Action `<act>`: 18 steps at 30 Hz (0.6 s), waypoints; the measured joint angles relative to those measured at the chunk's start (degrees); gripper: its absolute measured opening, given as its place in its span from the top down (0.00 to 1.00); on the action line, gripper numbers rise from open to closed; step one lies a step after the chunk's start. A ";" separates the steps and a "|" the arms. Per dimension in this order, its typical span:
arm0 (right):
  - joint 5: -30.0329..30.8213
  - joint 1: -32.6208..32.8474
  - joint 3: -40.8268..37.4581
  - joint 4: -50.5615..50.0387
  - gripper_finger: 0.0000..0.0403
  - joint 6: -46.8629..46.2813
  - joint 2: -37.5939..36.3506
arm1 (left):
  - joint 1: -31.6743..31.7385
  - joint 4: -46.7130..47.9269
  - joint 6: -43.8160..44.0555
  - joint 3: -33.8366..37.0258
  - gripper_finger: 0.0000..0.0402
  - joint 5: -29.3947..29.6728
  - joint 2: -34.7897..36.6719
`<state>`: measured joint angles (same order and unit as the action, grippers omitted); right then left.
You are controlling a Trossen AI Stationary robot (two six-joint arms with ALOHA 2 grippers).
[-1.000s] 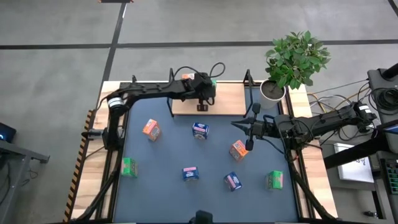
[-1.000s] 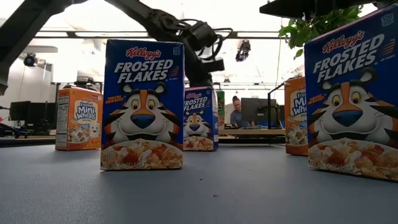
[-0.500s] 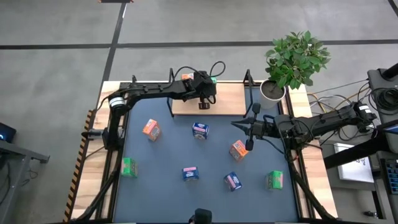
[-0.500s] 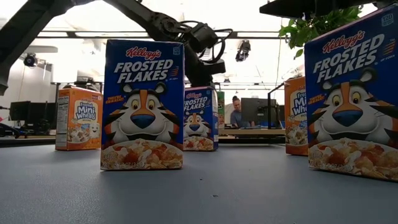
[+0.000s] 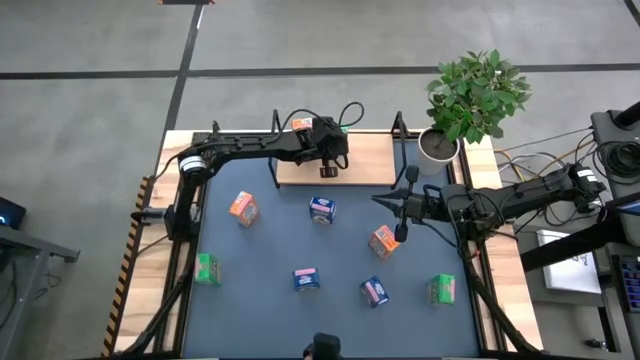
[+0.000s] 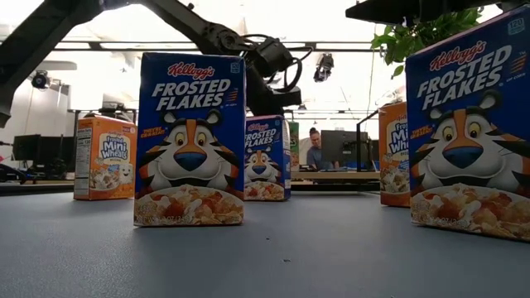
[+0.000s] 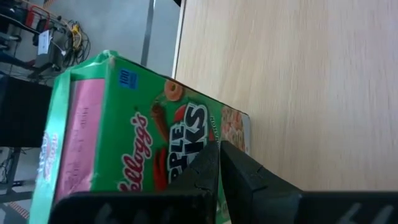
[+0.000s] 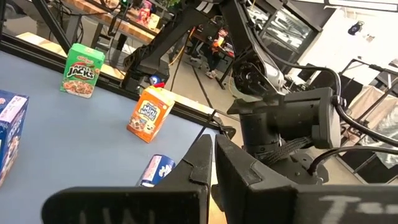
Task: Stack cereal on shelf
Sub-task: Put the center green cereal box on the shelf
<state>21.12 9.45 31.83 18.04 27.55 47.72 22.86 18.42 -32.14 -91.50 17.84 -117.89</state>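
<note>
Cereal (image 7: 124,149) looks light, crushable cardboard; I'd pinch its flat sides. Left gripper (image 7: 219,163) closed empty beside it, probably.

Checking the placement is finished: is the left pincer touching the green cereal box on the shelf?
Cannot tell. In the left wrist view the shut left pincer overlaps the green cereal box on the shelf, but no contact or gap shows plainly.
</note>
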 joint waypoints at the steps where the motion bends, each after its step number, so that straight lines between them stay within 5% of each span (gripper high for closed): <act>1: 0.00 0.02 0.00 -0.02 0.97 0.00 -0.02 | 0.08 -0.01 -0.13 0.00 1.00 0.63 0.00; 18: 0.00 0.02 0.00 -0.04 0.97 0.09 0.00 | -1.72 0.92 -0.62 -0.43 1.00 1.17 2.93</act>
<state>21.12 9.47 31.83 18.00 27.64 47.72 21.14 19.34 -32.76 -91.94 19.01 -114.96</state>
